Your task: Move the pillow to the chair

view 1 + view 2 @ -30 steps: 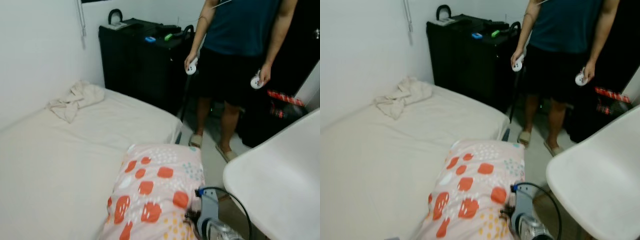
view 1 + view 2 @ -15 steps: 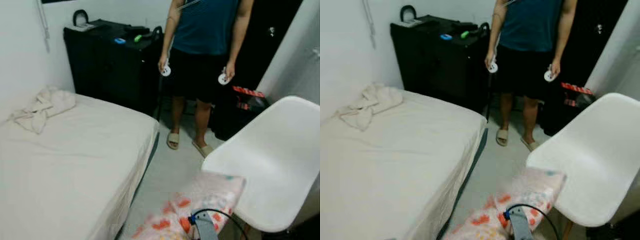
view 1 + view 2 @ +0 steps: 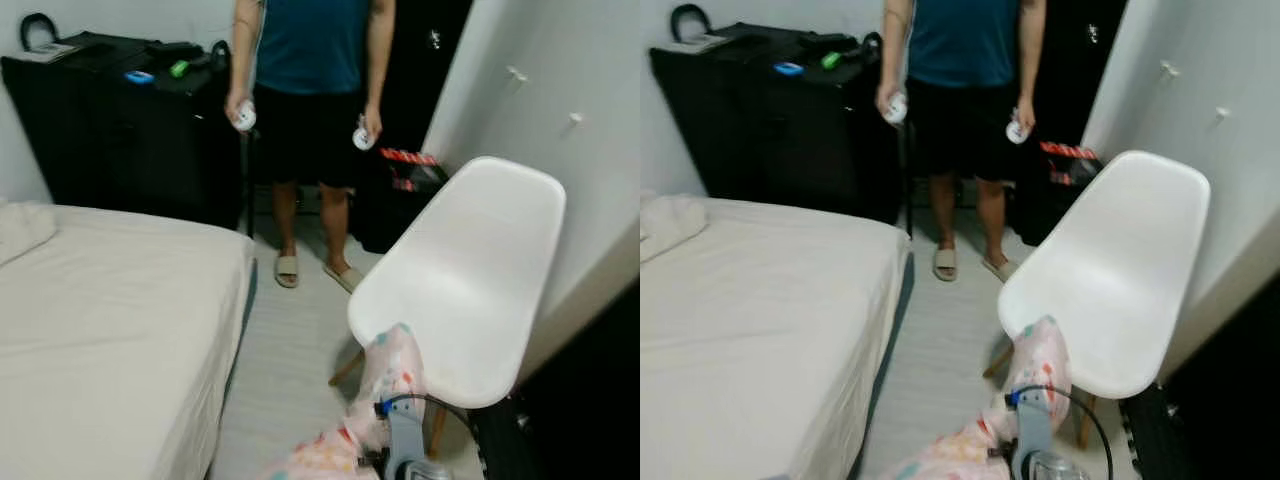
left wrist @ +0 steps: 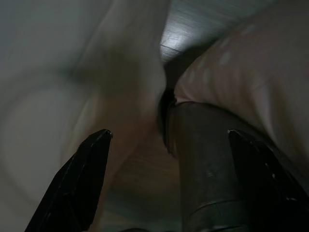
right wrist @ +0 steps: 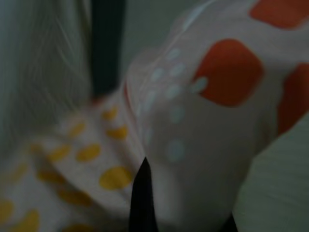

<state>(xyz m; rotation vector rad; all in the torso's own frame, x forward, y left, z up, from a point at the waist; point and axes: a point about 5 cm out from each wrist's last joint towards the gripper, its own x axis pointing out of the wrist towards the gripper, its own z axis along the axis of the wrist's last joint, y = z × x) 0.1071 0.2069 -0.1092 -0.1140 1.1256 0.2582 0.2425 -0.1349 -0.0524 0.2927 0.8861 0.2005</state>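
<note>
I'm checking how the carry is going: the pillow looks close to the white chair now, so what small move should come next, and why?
Probably lift the pillow a little higher and ease it forward. Its upper end leans at the front edge of the chair seat, while the rest hangs low over the floor. The seat is bare, and the person stands well back.

A bed (image 3: 110,320) with a pale sheet stands on a light floor (image 3: 290,350). Beyond the bed is a black cabinet (image 3: 110,130) against a white wall (image 3: 1220,120); a person (image 3: 310,90) stands beside the cabinet.
</note>
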